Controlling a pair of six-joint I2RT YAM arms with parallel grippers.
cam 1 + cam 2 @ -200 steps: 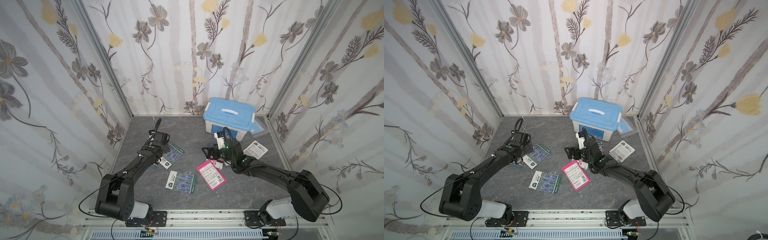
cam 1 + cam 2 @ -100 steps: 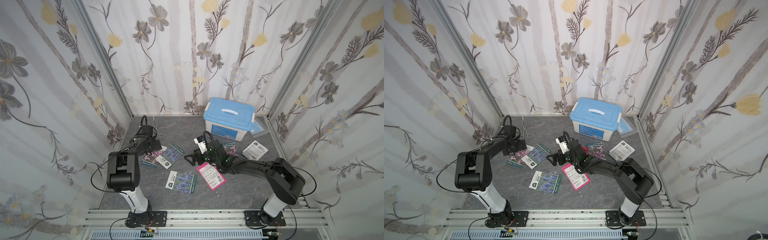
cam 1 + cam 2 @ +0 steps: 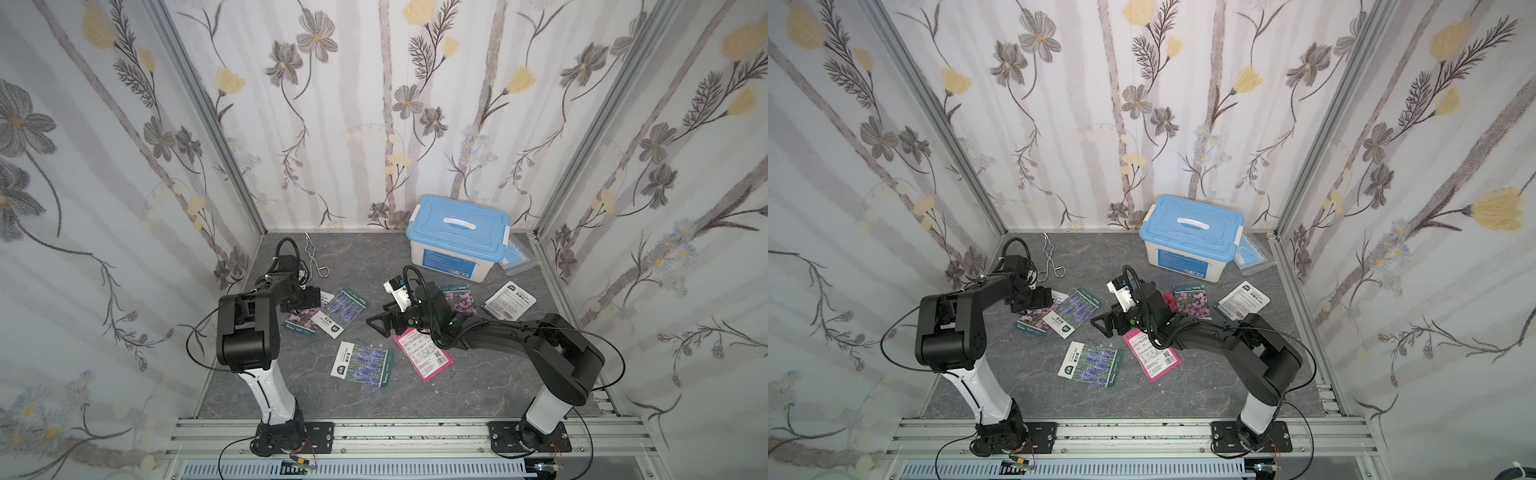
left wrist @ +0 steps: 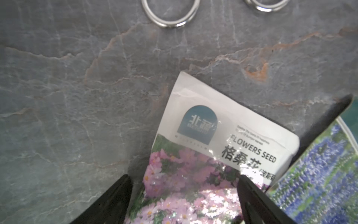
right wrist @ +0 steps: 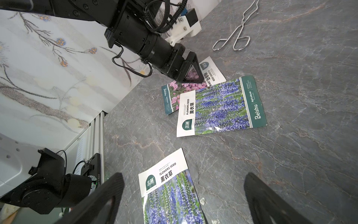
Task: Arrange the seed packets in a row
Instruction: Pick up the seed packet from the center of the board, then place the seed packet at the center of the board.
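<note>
Clock is read on the top views: 12 = back wall, centre = middle of the grey table (image 3: 457,399).

At about 6, nearest: one lavender packet (image 3: 362,368), face up, flat, lying alone. Just beside it at its 3: a pink-backed packet (image 3: 424,358), text side up, its far end passing under the right arm (image 3: 498,332).

Right gripper (image 3: 376,326) is seen near centre, pointed toward 9. Its fingers (image 5: 104,194) are spread wide with nothing between them. In the right wrist view the near lavender packet lies below the gap, untouched.

At 9–10: a second lavender packet (image 3: 345,309) is laid over the edge of a pink-flower packet (image 3: 300,323); the overlap is also shown in the right wrist view. Left gripper (image 3: 313,300) is set over the far end of that pink-flower packet. Its fingers (image 4: 116,194) stand apart, one beside the packet's edge and one over its picture, not clamped. Whether the packet is touched cannot be told.

At 2: a second pink-flower packet (image 3: 459,299), face up, partly hidden by the right wrist. A magenta patch (image 3: 1168,298) is seen at its 9; what it is cannot be told. At 3: a white-backed packet (image 3: 510,300), text up, apart from the rest.

Farthest: metal tongs (image 3: 313,259) at 11. A blue-lidded box (image 3: 457,245) sits at 1 near the back wall, lid on. A clear pouch (image 3: 515,259) lies just beside it at its 3.
</note>
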